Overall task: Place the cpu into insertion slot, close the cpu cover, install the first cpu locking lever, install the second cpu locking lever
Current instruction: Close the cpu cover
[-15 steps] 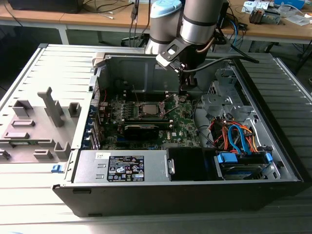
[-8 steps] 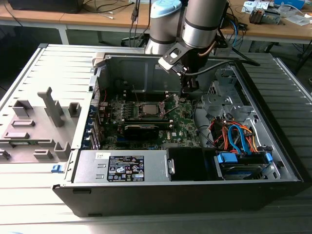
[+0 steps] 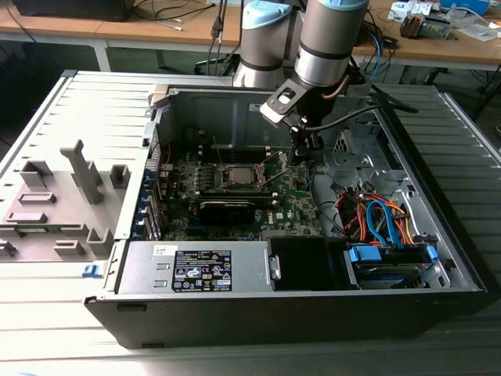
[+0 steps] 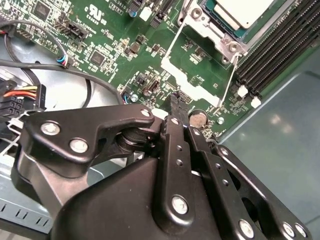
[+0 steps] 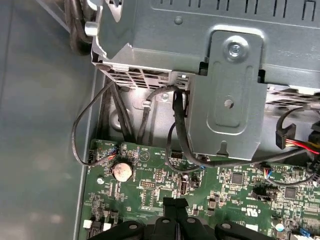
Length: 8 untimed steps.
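Up close, in both wrist views, the gripper (image 4: 175,107) has its two black fingers pressed together with nothing between them. The tips hang low over the green board. I cannot tell whether they touch it.

Just beside the tips sits a round coin battery (image 4: 198,118) at the board's edge.

Farther out, the second wrist view shows the cpu (image 4: 245,10) as a pale square lying flat inside a silver frame. I take that frame for the socket's own; the cpu cover (image 4: 202,15) stands open, swung up toward the tips. A thin pale line (image 4: 227,85) runs from that frame's side toward the tips. It is a side arm of the open cover.

In the exterior view the insertion slot (image 3: 225,174) lies toward the exterior view's left of the gripper, near but clearly apart. The gripper stands almost upright at the socket's side, not above it.
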{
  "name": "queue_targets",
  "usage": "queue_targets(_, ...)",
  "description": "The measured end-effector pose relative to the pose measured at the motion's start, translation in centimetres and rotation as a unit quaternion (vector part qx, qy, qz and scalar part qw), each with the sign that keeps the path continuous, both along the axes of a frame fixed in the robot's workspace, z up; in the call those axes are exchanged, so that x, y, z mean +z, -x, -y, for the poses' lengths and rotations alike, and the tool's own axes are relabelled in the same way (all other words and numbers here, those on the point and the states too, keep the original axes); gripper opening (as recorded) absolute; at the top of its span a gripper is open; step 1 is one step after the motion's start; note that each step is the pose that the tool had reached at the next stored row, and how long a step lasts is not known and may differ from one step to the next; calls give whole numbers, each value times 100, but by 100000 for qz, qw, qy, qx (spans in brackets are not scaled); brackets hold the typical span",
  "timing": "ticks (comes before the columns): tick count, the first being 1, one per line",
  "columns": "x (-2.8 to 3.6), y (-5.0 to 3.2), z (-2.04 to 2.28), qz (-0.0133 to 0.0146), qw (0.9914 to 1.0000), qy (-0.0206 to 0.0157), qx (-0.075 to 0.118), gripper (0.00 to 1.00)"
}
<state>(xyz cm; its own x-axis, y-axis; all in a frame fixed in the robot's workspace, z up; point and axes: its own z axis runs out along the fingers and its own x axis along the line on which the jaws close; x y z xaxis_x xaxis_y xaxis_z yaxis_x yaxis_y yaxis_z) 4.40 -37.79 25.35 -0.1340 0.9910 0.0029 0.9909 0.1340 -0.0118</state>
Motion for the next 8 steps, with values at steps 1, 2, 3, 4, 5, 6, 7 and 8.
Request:
queue_targets(1, -5, 4, 0, -1, 100000, -5, 14, 11)
queue_targets(2, -11, 21, 0, -4, 100000, 8, 16, 11)
queue_targets(3, -13, 39, 0, -1, 100000, 6, 14, 11)
queue_targets(4, -15, 54, 0, 0, 100000, -8, 9, 11)
queue_targets(5, -16, 59, 0, 1, 100000, -11, 8, 11)
queue_targets(6, -16, 63, 0, 1, 100000, -5, 10, 11)
queue_targets(7, -16, 66, 0, 1, 100000, 0, 11, 11)
queue_targets(8, -18, 66, 0, -33, 100000, 2, 18, 11)
